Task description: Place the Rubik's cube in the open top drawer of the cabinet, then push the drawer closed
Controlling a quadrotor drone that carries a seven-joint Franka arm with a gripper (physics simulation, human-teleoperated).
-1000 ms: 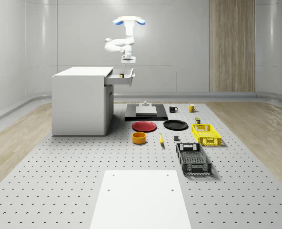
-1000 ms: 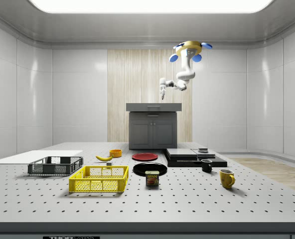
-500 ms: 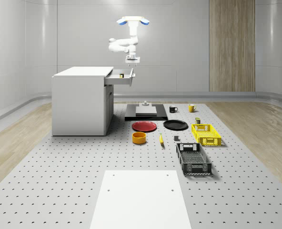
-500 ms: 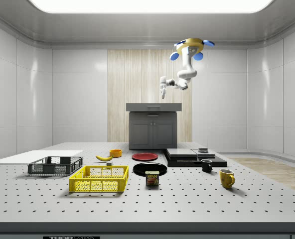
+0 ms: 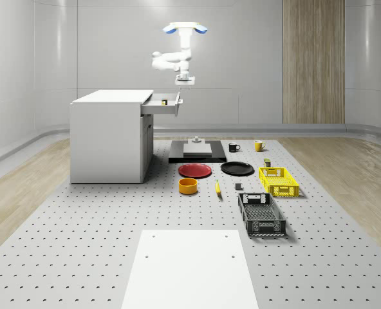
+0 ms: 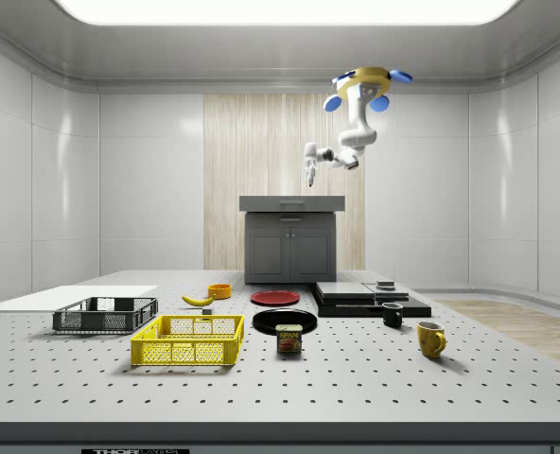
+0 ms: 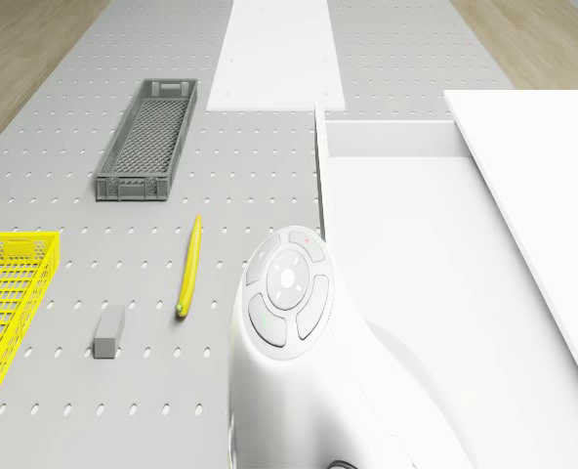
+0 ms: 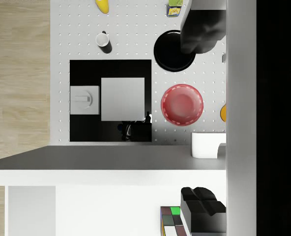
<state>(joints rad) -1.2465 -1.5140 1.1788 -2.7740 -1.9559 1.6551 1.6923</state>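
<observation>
The Rubik's cube (image 5: 164,101) lies inside the open top drawer (image 5: 171,108) of the white cabinet (image 5: 107,138). In the wrist view the cube (image 8: 170,219) sits on the drawer floor, partly behind one dark finger (image 8: 203,209). My drone (image 5: 185,28) hovers high above the drawer's front edge, toward the whole-scene view's right. The gripper (image 5: 185,82) hangs open and empty, well above the drawer front and apart from it. In the side view the gripper (image 6: 309,176) is above the cabinet (image 6: 290,246), with the drone (image 6: 367,79) higher up. The other finger (image 8: 202,29) stands far from the first.
On the floor below the drawer stand a black platform (image 5: 197,153) with white blocks, a red plate (image 5: 195,170), a black plate (image 5: 237,168), an orange bowl (image 5: 188,186) and a banana (image 5: 217,188). Yellow (image 5: 278,181) and grey (image 5: 261,213) crates, two mugs and a white mat (image 5: 189,267) lie further out.
The drone and arm have shifted toward the whole-scene view's right and stayed at about the same height. The gripper has moved the same way, at about the same height. The cube stays in the drawer.
</observation>
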